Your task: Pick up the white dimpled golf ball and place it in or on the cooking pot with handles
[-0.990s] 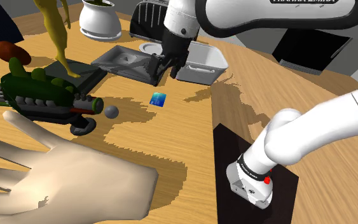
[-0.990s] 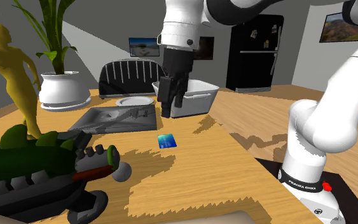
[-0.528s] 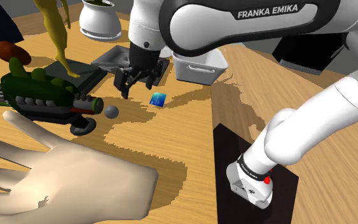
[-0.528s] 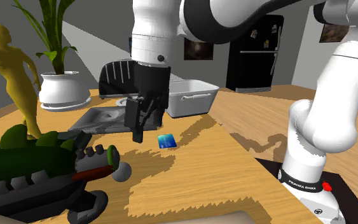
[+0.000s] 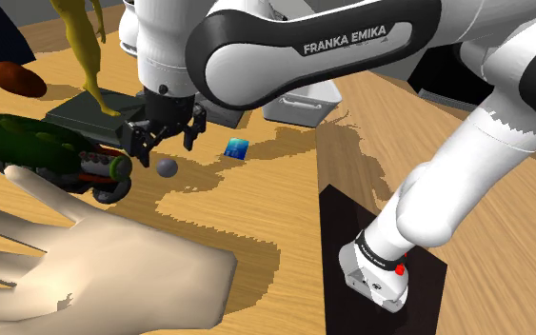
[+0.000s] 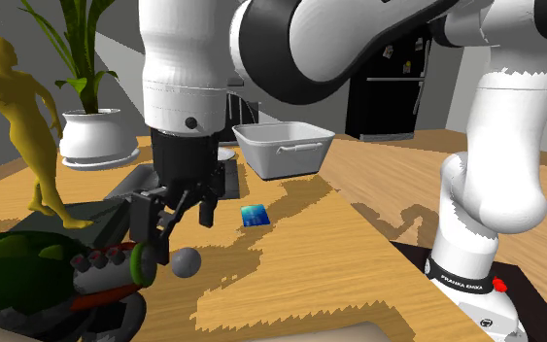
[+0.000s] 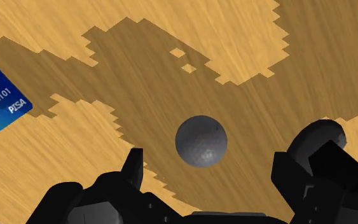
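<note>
The gripper (image 5: 166, 143) hangs over the desk (image 5: 285, 219), its fingers (image 7: 134, 165) spread apart and holding nothing. The grey dimpled ball (image 7: 201, 140) lies on the desk just beneath them, untouched. A blue card (image 6: 255, 215) lies near it. The white pot (image 6: 283, 146) stands well apart.

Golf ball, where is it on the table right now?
In the shoulder view's left half, the grey golf ball lies on the wooden table under the open gripper, between the green toy and the blue card.
</note>
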